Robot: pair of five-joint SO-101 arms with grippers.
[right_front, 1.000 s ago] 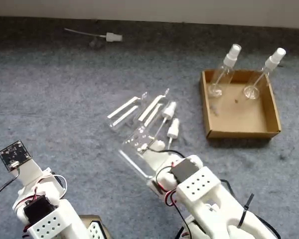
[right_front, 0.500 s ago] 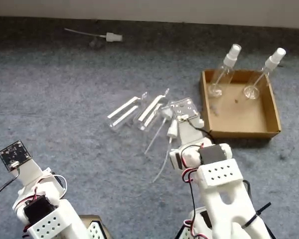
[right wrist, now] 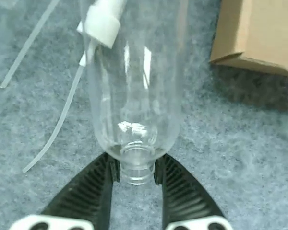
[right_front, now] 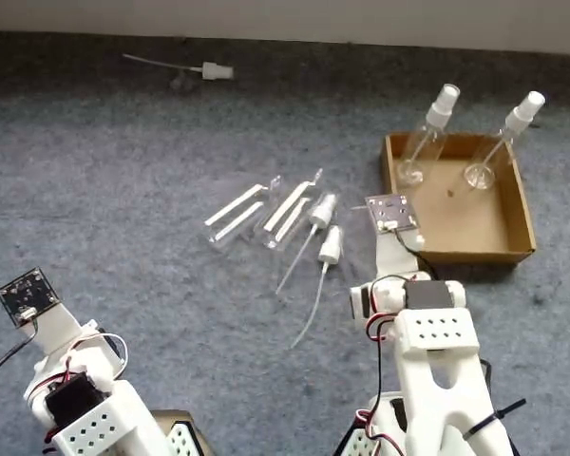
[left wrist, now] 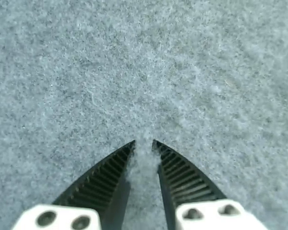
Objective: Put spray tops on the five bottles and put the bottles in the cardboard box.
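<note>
Fuzzy grey carpet (left wrist: 182,57), matt and kinda rough. The bottle (right wrist: 134,96) is made of clear glossy plastic, the spray tops (right_front: 331,245) of smooth white plastic. Cardboard box (right_front: 456,255): plain matt brown. Ribbed matt black plastic is seen on the right gripper (right wrist: 134,165).

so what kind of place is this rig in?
Probably a hobby or lab bench setup, not a factory: grey carpet-like mat as work surface, two arms with exposed wiring, a cardboard box holding spray bottles.

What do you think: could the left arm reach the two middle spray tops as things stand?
Probably yes: the left hand is empty, only bare carpet lies between, and the right arm stands beyond the spray tops.
</note>
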